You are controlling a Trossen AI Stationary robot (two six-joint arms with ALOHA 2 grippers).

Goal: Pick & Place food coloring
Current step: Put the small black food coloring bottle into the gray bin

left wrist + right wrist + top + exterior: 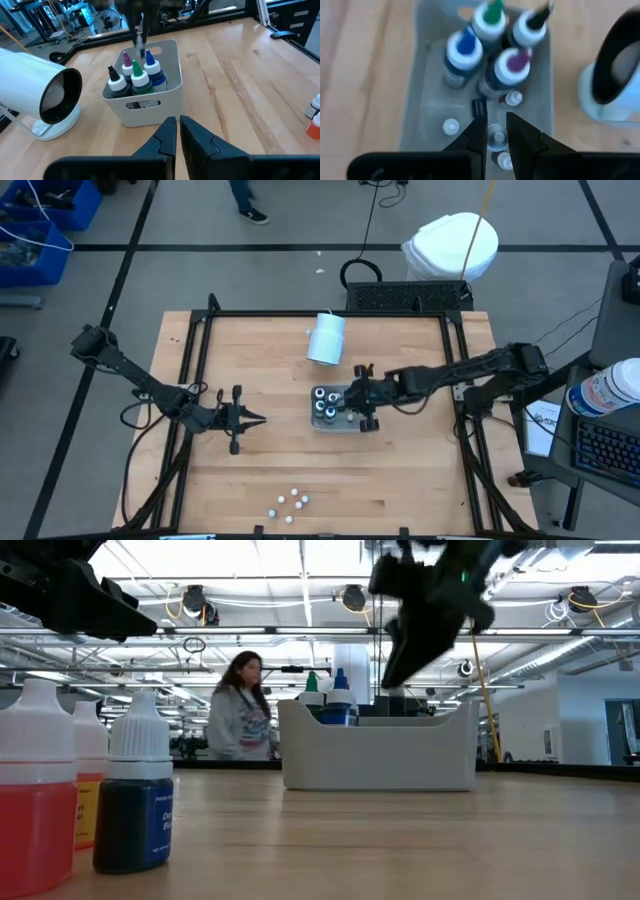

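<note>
High view, right gripper (352,398) over tray (322,423), fingers nearly closed, holding small bottle, left gripper (258,419) closed, idle

Left arm reaches from table's left edge toward centre, left gripper (255,419) low over wood, fingers (167,137) nearly touching, holding nothing. Right arm stretches in from right edge, elbow bent, wrist tipped down. Right gripper (350,393) hangs above centre of table, fingers (479,131) pointing down, narrow gap between them, small bottle gripped.
</note>
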